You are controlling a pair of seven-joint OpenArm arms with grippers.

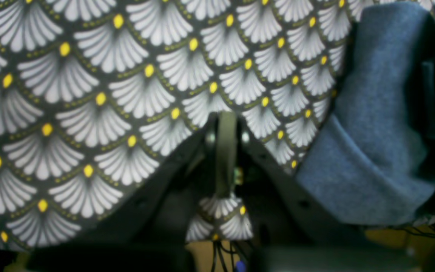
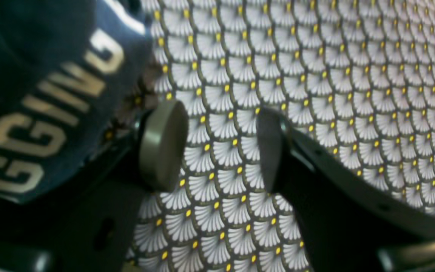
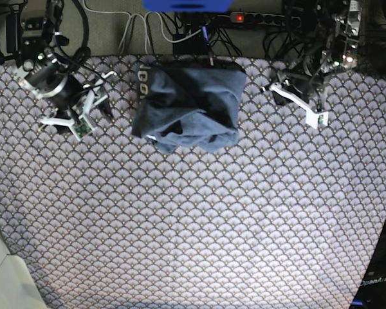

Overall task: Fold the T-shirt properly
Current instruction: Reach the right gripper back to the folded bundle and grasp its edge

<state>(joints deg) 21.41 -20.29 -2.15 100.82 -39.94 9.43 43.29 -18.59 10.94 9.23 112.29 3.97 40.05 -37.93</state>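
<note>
The slate-blue T-shirt lies crumpled in a heap at the back middle of the table, with part of its white lettering showing at its left edge. In the right wrist view the lettering is close to the left of my right gripper, which is open and empty well above the table. In the base view the right gripper is left of the shirt. My left gripper has its pads pressed together with nothing between them; the shirt lies on the table at its right. In the base view the left gripper is right of the shirt.
A tablecloth with a white fan pattern and yellow dots covers the whole table. Cables and a power strip run behind the back edge. A pale surface adjoins the front left corner.
</note>
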